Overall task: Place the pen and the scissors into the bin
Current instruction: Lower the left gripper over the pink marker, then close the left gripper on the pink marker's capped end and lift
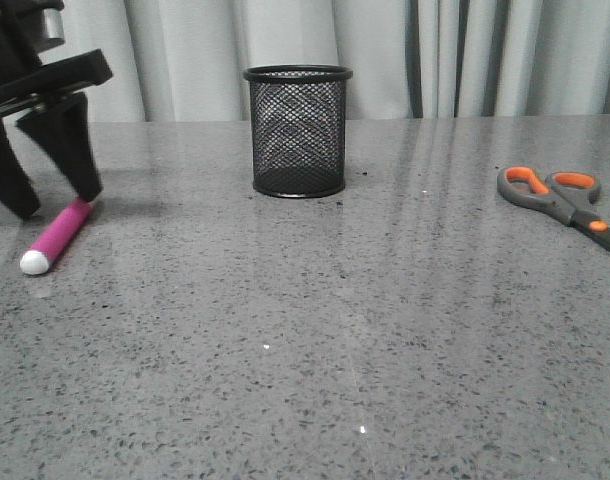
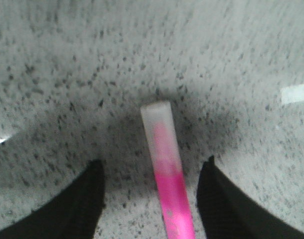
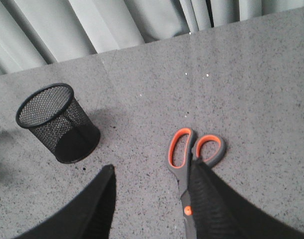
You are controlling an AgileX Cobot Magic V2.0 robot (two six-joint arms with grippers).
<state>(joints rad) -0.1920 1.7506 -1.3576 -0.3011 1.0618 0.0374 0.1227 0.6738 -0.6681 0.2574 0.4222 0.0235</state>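
Note:
The magenta pen [image 1: 57,235] lies on the table at the far left, white cap toward the front. My left gripper [image 1: 55,205] is open and low over its far end; in the left wrist view the pen [image 2: 167,184] runs between the two black fingers without touching either. The scissors [image 1: 563,200] lie flat at the far right, grey handles with orange lining. In the right wrist view my right gripper [image 3: 152,172] is open above the table, one finger overlapping the scissors [image 3: 184,159]. The black mesh bin [image 1: 298,130] stands upright at the back centre, seen too as the bin [image 3: 57,122].
Grey speckled stone table [image 1: 315,330] with pale curtains [image 1: 385,55] behind its far edge. The right arm is outside the front view.

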